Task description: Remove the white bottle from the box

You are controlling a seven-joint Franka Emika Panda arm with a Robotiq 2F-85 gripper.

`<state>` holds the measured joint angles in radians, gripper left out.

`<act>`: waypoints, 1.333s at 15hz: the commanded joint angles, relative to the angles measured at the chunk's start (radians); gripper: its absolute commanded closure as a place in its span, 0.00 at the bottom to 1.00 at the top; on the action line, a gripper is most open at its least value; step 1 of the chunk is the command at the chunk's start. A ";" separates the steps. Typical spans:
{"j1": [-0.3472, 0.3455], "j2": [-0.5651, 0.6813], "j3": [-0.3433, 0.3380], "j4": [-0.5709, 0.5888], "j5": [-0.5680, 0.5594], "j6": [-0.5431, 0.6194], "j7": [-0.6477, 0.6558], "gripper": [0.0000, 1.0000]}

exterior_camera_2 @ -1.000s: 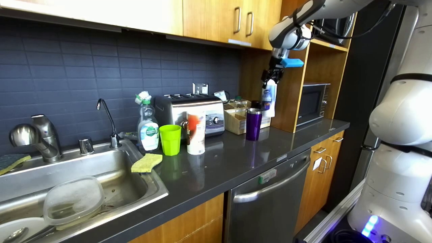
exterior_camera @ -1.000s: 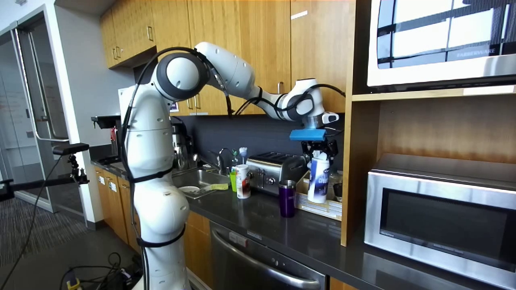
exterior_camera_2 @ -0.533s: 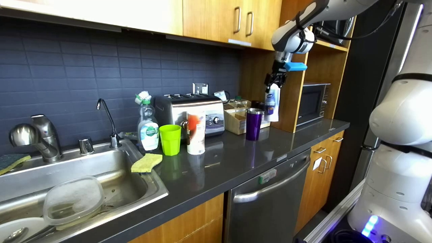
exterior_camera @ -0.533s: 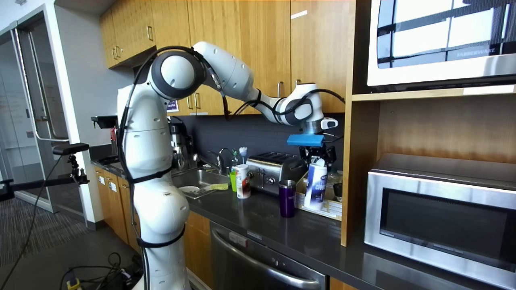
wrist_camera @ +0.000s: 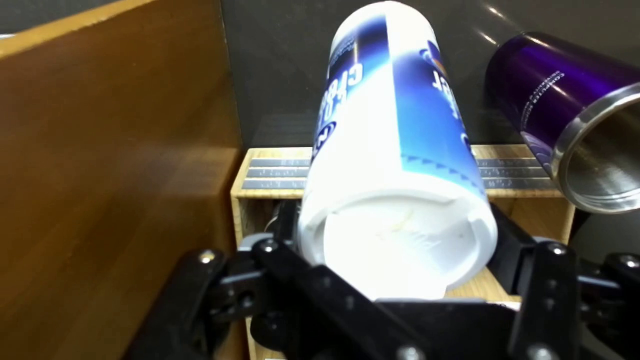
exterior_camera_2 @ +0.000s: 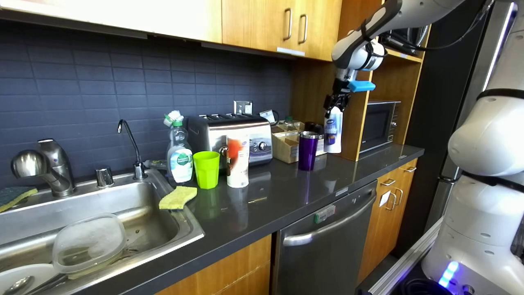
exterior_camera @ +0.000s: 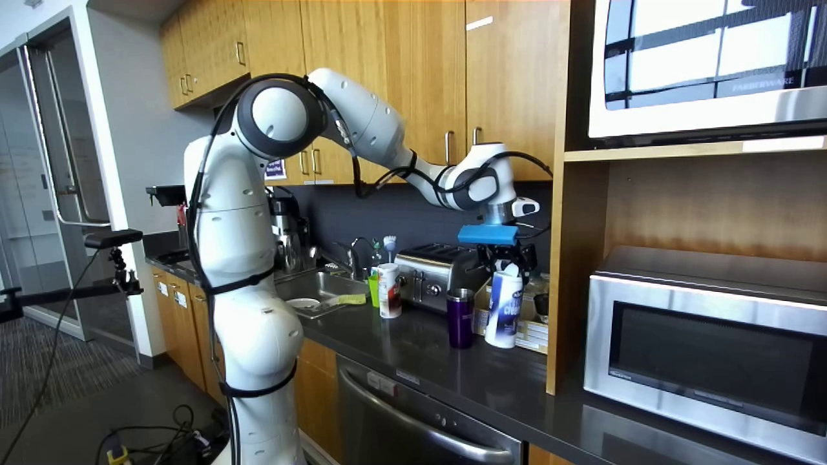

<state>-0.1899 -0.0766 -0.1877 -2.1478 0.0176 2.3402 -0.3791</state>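
The white bottle (exterior_camera: 504,311) has a blue label and a white lid. My gripper (exterior_camera: 508,266) is shut around its upper end, and the bottle hangs almost upright, slightly tilted. In an exterior view the bottle (exterior_camera_2: 333,133) is beside the wooden panel, below the gripper (exterior_camera_2: 337,107). The tan open-topped box (exterior_camera: 533,337) stands behind it, also visible at its divided left part (exterior_camera_2: 285,150). In the wrist view the bottle (wrist_camera: 370,115) fills the space between the gripper's fingers (wrist_camera: 395,235), its base reaching over dark counter past the box's front (wrist_camera: 520,172). I cannot tell whether its base touches the counter.
A purple tumbler (exterior_camera: 460,320) stands close beside the bottle and box. A wooden panel (wrist_camera: 125,150) is close on the other side. A silver toaster (exterior_camera_2: 241,139), red-white canister (exterior_camera_2: 238,162), green cup (exterior_camera_2: 206,169) and sink (exterior_camera_2: 155,221) are further along the counter (exterior_camera_2: 262,200).
My gripper has moved down and outward toward the counter's front, carrying the bottle. The bottle's base is now lower, in front of the box. The tumbler and box have not moved.
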 commanded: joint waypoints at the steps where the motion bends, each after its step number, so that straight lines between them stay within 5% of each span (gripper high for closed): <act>1: 0.004 -0.058 -0.010 -0.065 -0.014 0.050 -0.020 0.38; 20: 0.004 -0.196 -0.027 -0.251 -0.058 0.131 0.001 0.38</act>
<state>-0.1899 -0.2180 -0.2037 -2.3599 -0.0152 2.4508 -0.3848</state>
